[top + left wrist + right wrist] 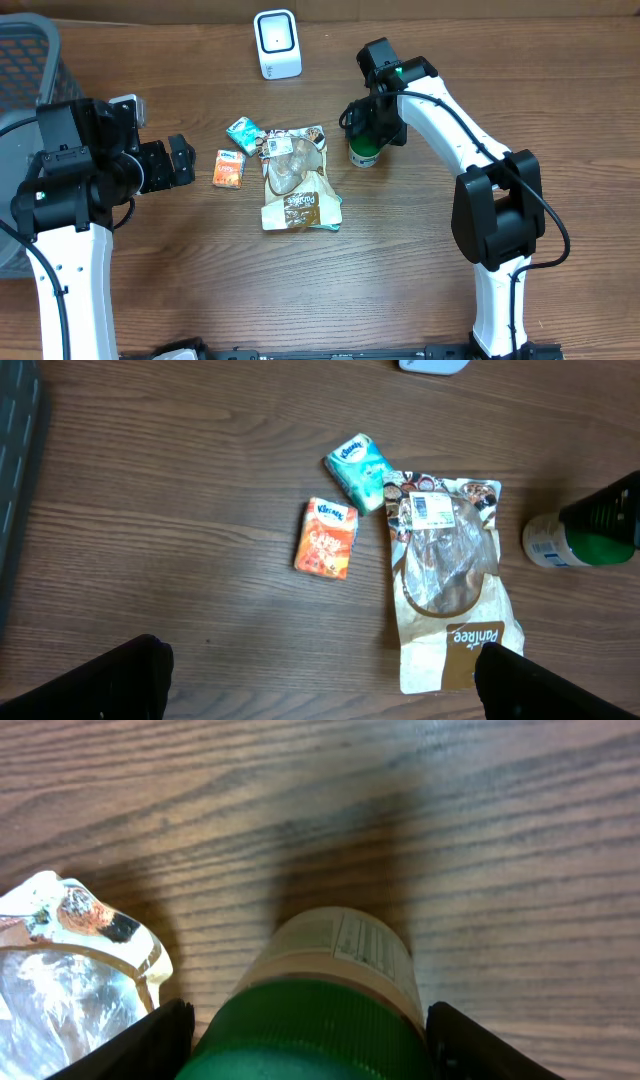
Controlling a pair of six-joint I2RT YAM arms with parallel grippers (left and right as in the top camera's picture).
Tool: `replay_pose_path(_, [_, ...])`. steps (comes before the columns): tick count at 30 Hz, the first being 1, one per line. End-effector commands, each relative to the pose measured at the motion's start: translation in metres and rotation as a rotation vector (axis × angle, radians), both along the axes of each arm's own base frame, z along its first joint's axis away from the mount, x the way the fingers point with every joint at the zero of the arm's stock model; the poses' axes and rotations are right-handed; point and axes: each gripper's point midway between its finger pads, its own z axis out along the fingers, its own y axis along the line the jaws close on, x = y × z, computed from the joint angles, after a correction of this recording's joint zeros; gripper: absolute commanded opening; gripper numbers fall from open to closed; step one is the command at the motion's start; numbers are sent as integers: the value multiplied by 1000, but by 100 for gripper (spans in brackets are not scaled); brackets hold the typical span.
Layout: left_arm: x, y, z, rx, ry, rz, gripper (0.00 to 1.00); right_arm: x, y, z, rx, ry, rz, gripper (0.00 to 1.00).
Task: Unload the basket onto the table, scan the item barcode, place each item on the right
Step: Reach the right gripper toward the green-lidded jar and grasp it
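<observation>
The right gripper [372, 130] is straddling the green-capped bottle [363, 155], which is standing at 3 o'clock of the snack bag [297, 185]. Whether its fingers are squeezing cannot be told. The left gripper [182, 163] is hovering, spread wide. A firm grasp comes first. After that, the bottle needs lifting, barcode turned toward the scanner [277, 43] at 11 o'clock.

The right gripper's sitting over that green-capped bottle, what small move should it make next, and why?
Probably close the right gripper firmly on the green-capped bottle. Its fingers flank the cap, but a firm grip isn't evident. The bottle is down at the table, away from the white scanner that must read its barcode.
</observation>
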Motion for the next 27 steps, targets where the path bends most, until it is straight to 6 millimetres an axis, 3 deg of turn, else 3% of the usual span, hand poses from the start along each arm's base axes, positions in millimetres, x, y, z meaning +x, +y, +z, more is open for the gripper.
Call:
replay_pose_path(1, [2, 3, 4, 12, -13, 1, 100, 0, 9, 18, 26, -33, 109, 75])
replay_pose_path(5, [2, 3, 4, 12, -13, 1, 100, 0, 10, 26, 1, -63, 291, 81])
replay_pose_path(11, [2, 3, 4, 12, -12, 1, 99, -8, 8, 25, -30, -64, 471, 82])
replay_pose_path(20, [2, 3, 4, 12, -12, 1, 100, -14, 6, 9, -38, -44, 496, 81])
replay_pose_path(27, [2, 3, 5, 12, -13, 1, 99, -8, 8, 8, -34, -69, 488, 76])
